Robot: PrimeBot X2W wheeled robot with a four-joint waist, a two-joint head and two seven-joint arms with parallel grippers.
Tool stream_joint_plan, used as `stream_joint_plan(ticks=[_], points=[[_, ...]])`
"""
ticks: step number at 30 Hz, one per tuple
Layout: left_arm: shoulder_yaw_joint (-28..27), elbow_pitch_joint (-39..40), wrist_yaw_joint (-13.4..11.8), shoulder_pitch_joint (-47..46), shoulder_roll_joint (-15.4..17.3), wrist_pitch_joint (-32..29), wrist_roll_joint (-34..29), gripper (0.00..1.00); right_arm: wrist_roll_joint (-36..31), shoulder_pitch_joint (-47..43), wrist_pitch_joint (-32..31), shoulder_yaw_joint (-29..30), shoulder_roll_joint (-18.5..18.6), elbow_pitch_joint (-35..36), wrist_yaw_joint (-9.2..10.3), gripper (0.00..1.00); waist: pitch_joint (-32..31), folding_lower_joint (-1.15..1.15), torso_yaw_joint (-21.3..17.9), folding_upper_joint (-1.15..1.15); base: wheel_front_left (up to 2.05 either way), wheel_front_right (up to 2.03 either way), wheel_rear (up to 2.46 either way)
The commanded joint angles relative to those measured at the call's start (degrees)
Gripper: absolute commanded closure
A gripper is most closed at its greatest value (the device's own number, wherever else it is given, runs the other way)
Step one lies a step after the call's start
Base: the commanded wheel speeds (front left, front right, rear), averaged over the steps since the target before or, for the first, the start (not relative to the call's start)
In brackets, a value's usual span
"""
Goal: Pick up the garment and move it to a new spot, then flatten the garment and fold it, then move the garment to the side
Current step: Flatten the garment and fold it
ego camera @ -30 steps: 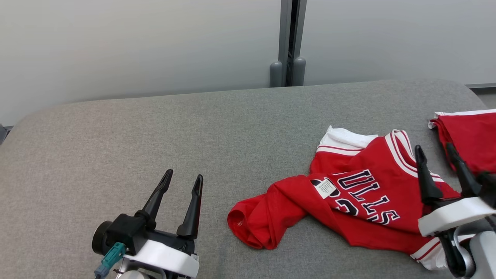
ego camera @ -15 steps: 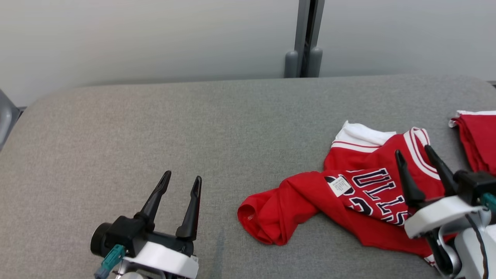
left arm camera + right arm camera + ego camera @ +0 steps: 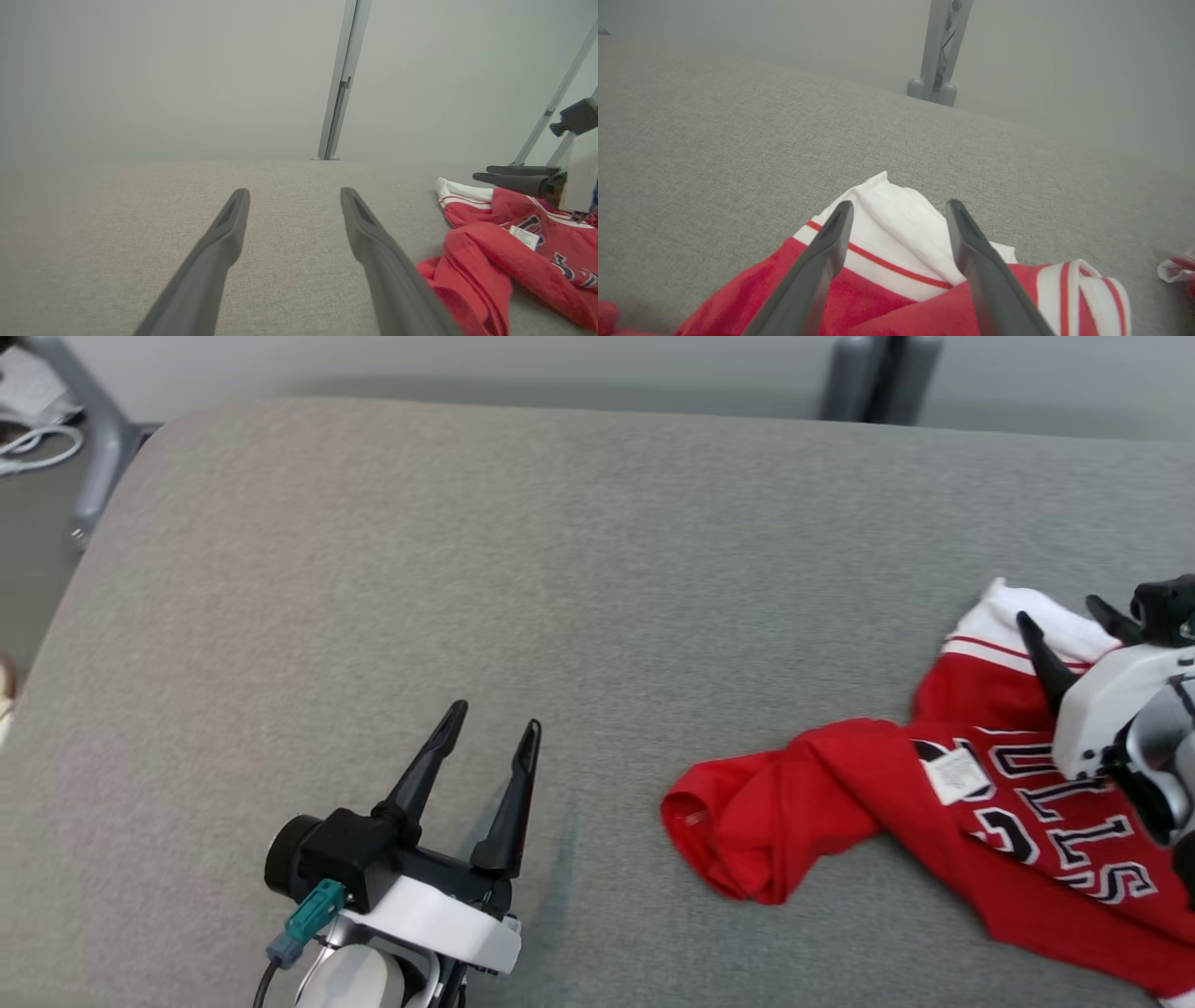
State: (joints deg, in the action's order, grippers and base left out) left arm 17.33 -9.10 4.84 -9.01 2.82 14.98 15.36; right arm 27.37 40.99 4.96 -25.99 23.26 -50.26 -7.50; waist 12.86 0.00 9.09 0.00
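Two spread, empty grippers: left gripper (image 3: 495,717) over the bare grey surface (image 3: 373,569), right gripper (image 3: 900,206) above the crumpled garment (image 3: 822,784); pinching only its white trim (image 3: 896,233) would likely lift one layer and drag the rest bunched

A grey fabric-covered table (image 3: 467,541) with a rounded corner spreads across the head view. Behind its far edge a grey upright post (image 3: 878,373) (two rounded feet at its base) stands against a pale wall (image 3: 163,70). Off the table's left corner, a grey metal leg (image 3: 93,439) slants beside a looped white cable (image 3: 37,443).
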Motion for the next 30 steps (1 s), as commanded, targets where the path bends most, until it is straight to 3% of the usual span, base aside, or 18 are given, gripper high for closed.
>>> stream_joint_plan(ticks=[1, 12, 19, 21, 22, 25, 30], points=[[0.3, 0.1, -0.1, -1.0, 0.2, 0.2, 0.3, 0.0, 1.2, 1.4, -1.0, -2.0, 1.7, -0.6, 0.02, 0.0, 1.8, 0.0, 2.7, 0.0, 0.0, 0.0, 0.0], [2.5, 0.7, -1.1, -2.3, 0.2, 0.2, 2.0, 0.0, 9.3, 9.0, -10.7, -17.9, 9.4, -4.0, 0.02, 0.0, 4.2, 0.0, 5.8, 0.0, 0.0, 0.0, 0.0], [3.1, 1.0, -1.7, -3.3, 0.2, 0.2, 2.7, 0.0, 15.6, 10.9, -16.4, -24.1, 11.6, -5.4, 0.02, 0.0, 5.6, 0.0, 6.9, 0.0, 0.0, 0.0, 0.0], [3.1, 1.0, -1.8, -3.4, 0.2, 0.2, 2.7, 0.0, 17.2, 11.1, -18.7, -25.5, 12.0, -6.2, 0.03, 0.89, 6.0, 0.0, 7.1, 0.0, 0.0, 0.0, 0.0], [3.1, 1.0, -1.8, -3.4, 0.2, 0.2, 2.7, 0.0, 18.0, 11.0, -19.6, -26.3, 12.1, -6.2, 0.03, 1.0, 6.2, 0.0, 7.2, 0.0, 0.0, 0.0, 0.0], [3.1, 1.0, -1.8, -3.4, 0.2, 0.2, 2.8, 0.0, 20.8, 11.3, -20.5, -27.7, 12.7, -5.3, 0.04, 1.0, 6.5, 0.0, 7.3, 0.0, 0.0, 0.0, 0.0], [3.2, 0.9, -1.9, -3.8, 0.2, 0.2, 2.9, 0.0, 22.1, 14.4, -16.7, -29.7, 13.3, -4.4, 0.09, 1.0, 6.7, 0.0, 7.5, 0.0, 0.0, 0.0, 0.0]])
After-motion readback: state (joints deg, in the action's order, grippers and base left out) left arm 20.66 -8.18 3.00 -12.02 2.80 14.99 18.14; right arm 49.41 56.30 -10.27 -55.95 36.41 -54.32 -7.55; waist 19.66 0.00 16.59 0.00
